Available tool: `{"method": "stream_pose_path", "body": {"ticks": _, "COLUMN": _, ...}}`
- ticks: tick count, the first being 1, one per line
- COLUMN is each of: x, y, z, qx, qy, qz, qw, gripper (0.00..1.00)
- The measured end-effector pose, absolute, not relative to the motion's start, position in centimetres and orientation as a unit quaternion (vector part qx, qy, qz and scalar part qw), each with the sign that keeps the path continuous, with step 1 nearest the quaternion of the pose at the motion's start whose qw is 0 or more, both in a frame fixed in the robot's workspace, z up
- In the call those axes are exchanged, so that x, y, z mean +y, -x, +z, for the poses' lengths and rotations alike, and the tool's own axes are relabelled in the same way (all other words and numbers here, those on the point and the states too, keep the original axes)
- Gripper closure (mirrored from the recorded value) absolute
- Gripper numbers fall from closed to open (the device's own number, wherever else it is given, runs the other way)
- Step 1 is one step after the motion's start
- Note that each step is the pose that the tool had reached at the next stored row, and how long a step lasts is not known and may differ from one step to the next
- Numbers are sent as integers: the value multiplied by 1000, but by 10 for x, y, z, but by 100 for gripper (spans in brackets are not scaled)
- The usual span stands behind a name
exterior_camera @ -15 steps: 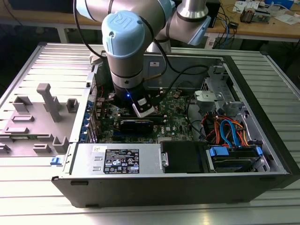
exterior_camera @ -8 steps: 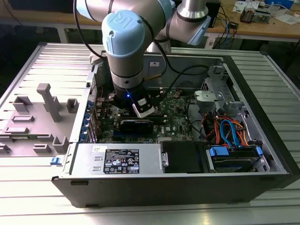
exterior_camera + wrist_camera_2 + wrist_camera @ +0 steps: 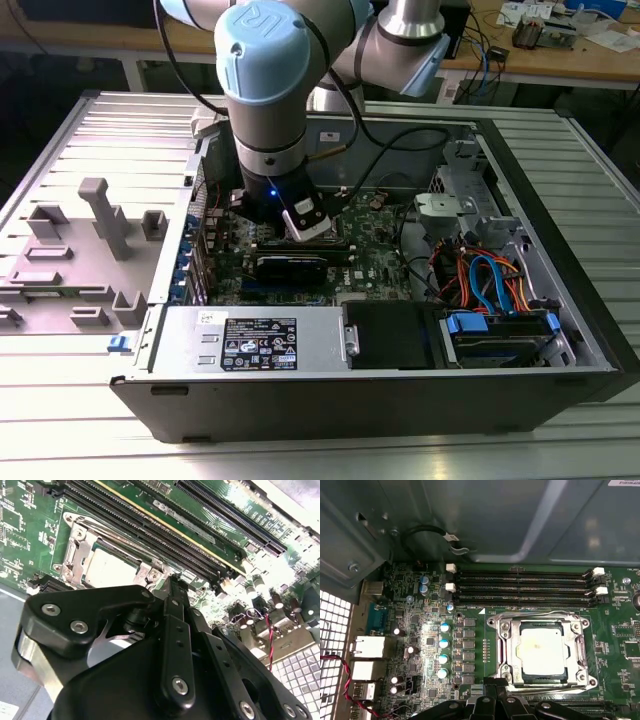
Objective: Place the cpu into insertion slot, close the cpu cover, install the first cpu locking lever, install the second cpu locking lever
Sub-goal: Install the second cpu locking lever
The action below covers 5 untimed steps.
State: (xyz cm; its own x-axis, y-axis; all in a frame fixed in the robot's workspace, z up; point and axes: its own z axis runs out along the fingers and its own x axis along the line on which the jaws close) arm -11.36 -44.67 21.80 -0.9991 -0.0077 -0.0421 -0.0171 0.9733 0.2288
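Cpu (image 3: 541,652), first wrist view: seated in insertion slot (image 3: 509,652), cpu cover (image 3: 543,618) shut over it. Exterior view: my arm hides these at the motherboard's (image 3: 375,262) 12 o'clock. My tool (image 3: 172,587): fingers together, empty.
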Motion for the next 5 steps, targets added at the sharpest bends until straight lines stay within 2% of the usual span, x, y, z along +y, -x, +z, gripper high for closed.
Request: {"method": "stream_pose_path", "body": {"ticks": 5, "x": -447, "y": 114, "z": 218, "qx": 993, "qy": 6, "qz": 115, "qw": 20, "gripper": 89}}
